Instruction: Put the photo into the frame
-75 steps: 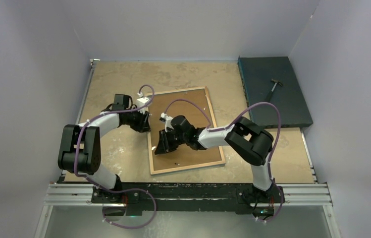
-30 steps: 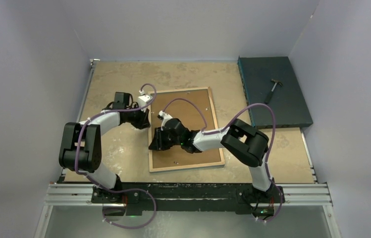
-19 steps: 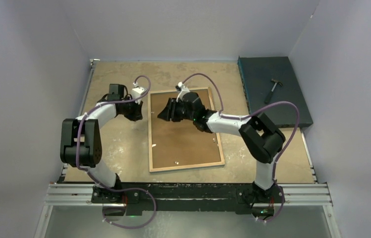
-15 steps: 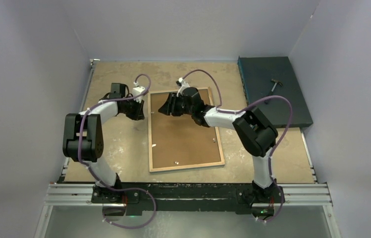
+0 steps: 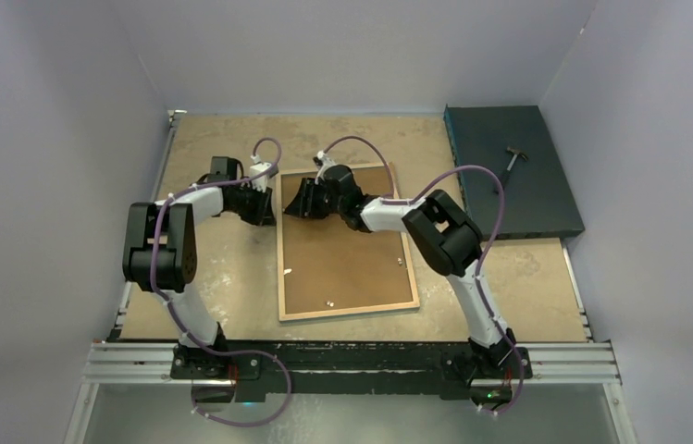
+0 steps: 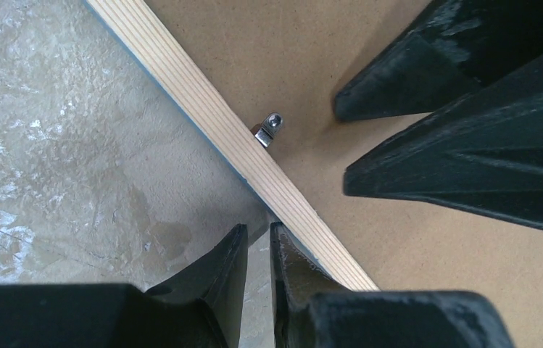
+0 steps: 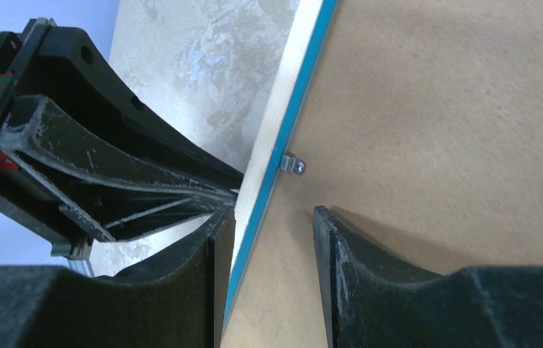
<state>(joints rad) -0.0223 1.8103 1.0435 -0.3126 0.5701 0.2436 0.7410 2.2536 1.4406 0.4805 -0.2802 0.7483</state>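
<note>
Mottled beige surface (image 5: pixel 222 277), scuffed with pale streaks. On it, near the centre, the frame (image 5: pixel 350 311) lies face down: pale straight-grained wood on the back, a thin blue line at its outer edge.

Left claw (image 6: pixel 257 235): black ridged fingers drawn almost together, only a slit between them, nothing in it. The tips sit low against the outside of the frame's left rail, near the far corner.

Small bright metal tab (image 6: pixel 268 130) on the rail's inner edge, bent over the backing board (image 5: pixel 342 250).

Right claw (image 7: pixel 268 217): parted, just inside the same rail, both fingers over the board. No grip is evident.

Backing board: flat, matte brown fibreboard, filling the frame.

The photo is not in view; whether it lies under the board cannot be told.

Risks, as judged: with two claws crowded at one rail, the fingers may collide. A squeeze there could skid the light frame. A finger catching the tab could bend it or lift the board.
</note>
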